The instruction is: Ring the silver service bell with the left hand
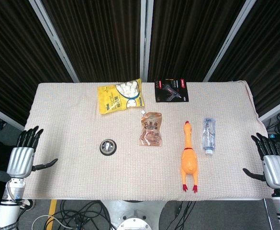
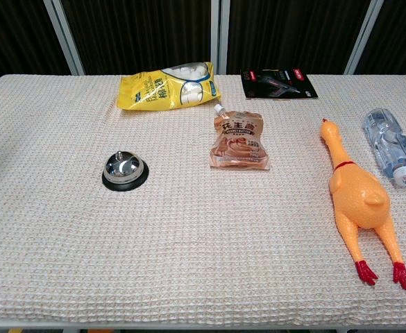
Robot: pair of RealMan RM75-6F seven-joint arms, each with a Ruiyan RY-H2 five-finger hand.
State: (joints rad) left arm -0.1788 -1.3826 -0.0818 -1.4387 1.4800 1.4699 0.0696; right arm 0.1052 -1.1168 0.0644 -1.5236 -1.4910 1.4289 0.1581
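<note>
Nothing is held by the open left hand, so it should travel up-right and press squarely onto the bell.

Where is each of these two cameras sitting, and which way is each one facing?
Head view: high above the near edge, looking steeply down on the table; left hand and right hand show, open, beside it.
Chest view: lower, at the near edge, looking across the tabletop toward the dark curtains; no part of the robot shows.
Shared: silver service bell, yellow bag, brown pouch, rubber chicken, water bottle, black packet.
</note>
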